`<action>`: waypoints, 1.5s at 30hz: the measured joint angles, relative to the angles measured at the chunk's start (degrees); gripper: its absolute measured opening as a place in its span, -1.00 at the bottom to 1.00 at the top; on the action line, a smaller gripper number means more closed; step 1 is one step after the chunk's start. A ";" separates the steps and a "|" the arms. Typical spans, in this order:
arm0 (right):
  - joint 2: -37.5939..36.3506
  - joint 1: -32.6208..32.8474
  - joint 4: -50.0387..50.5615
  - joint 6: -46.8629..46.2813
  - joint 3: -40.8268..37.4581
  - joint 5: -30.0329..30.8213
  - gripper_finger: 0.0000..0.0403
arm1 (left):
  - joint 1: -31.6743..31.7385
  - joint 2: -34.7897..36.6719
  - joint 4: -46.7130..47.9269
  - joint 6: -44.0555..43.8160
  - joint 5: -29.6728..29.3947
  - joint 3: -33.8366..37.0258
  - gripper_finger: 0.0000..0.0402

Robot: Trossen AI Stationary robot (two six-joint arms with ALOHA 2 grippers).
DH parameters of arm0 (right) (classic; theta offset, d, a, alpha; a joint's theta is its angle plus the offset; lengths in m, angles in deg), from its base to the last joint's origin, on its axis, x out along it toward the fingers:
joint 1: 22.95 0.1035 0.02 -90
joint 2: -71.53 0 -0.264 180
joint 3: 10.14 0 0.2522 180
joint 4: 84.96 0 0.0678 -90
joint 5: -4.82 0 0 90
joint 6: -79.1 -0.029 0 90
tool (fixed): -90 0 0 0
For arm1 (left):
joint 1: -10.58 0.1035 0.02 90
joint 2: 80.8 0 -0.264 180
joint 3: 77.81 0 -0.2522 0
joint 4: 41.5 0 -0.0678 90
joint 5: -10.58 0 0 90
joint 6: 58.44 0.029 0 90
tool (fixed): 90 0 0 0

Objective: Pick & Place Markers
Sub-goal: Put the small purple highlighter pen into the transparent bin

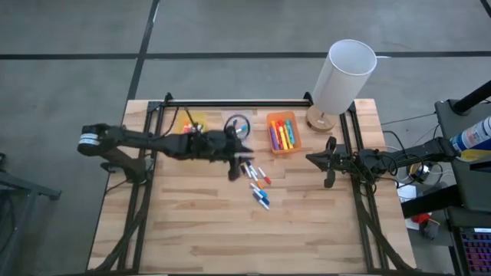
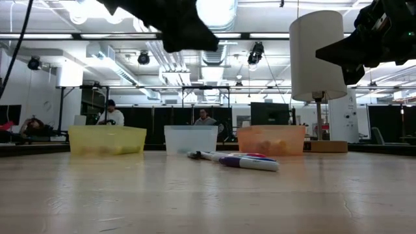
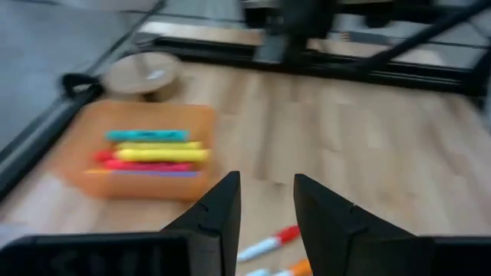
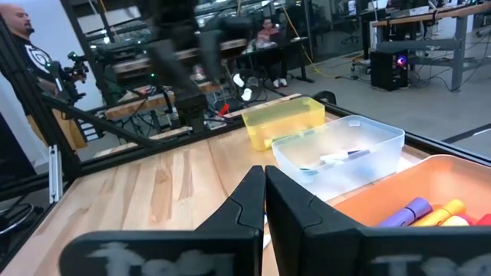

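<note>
Fingers [image 3: 219, 218] of left gripper [image 3: 265, 222] stand parted w/ a narrow gap, nothing between them. Gripper [image 1: 239, 157] hangs above the tabletop [image 1: 199, 222], approx mid-table, raised clear of the wood per low view [image 2: 185, 29].

Just below and ahead of those fingertips: loose markers [image 1: 259, 186] lie flat on the wood in a small scatter, red, blue and white-bodied; a red-capped one [image 3: 268, 244] shows right under the gap, an orange tip beside it. In low view the same group [image 2: 240, 159] lies in a short row in front of the bins.

Beyond the fingers, off to one side: orange bin [image 3: 146, 153] w/ several markers inside – teal, yellow, red/pink, purple – stacked side by side. Same bin [image 1: 283, 132] sits near the lamp [image 1: 341, 80]. Clear bin [image 2: 190, 139] and yellow bin [image 2: 107, 140] line up next to it along the far edge.

Right gripper [image 4: 265, 195]: fingers pressed together, empty, parked at the right table edge [image 1: 331, 161], well apart from the loose markers. Past its fingertips the clear bin [image 4: 337, 153] holds at least one marker; yellow bin [image 4: 284, 119] behind that.

People sit at desks in the room beyond, per low view.
</note>
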 joint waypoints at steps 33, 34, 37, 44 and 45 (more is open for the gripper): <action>-0.02 0.00 0.00 0.01 0.00 -0.02 -0.96 | -20.13 -0.28 -10.82 -12.99 -0.74 7.89 -0.43; -0.02 0.00 0.00 0.00 0.00 -0.01 -0.96 | -20.13 -0.28 -13.27 -13.00 -1.03 9.33 -0.43; -0.02 0.00 0.00 0.01 0.00 0.00 -0.96 | -20.00 -0.31 -20.08 -12.98 -3.39 13.38 -0.43; -0.02 0.00 0.00 0.00 0.00 -0.02 -0.96 | -19.89 -0.50 -27.11 -12.99 -6.20 19.63 -0.43; -0.02 0.00 0.00 -0.01 0.00 -0.01 -0.96 | -19.73 -0.88 -27.42 -12.98 -6.94 20.16 -0.43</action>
